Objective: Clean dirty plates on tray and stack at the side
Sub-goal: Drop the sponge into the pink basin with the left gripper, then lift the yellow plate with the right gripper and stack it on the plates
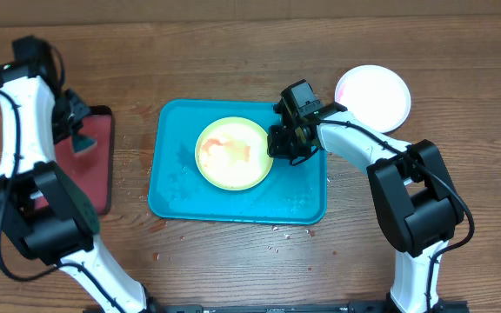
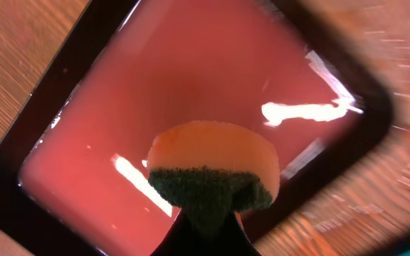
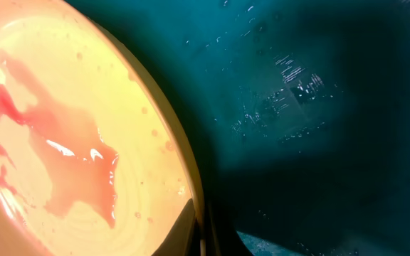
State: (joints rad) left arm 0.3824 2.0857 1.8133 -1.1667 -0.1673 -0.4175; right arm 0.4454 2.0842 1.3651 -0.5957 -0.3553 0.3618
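Observation:
A yellow-green rimmed plate (image 1: 233,154) smeared with red-orange lies on the turquoise tray (image 1: 303,196). My right gripper (image 1: 277,144) is shut on this plate's right rim. In the right wrist view the rim runs between the two fingers (image 3: 191,227), with the smeared plate (image 3: 70,142) at the left and the wet tray floor (image 3: 319,107) at the right. A white plate (image 1: 372,97) lies on the table to the right of the tray. My left gripper (image 1: 78,129) is shut on a yellow sponge with a green pad (image 2: 216,167), held over a red tray.
The black-rimmed tray with a pink-red inside (image 1: 94,169) lies at the left of the wooden table; its glossy floor (image 2: 155,92) fills the left wrist view. Small crumbs or droplets lie on the table in front of the turquoise tray.

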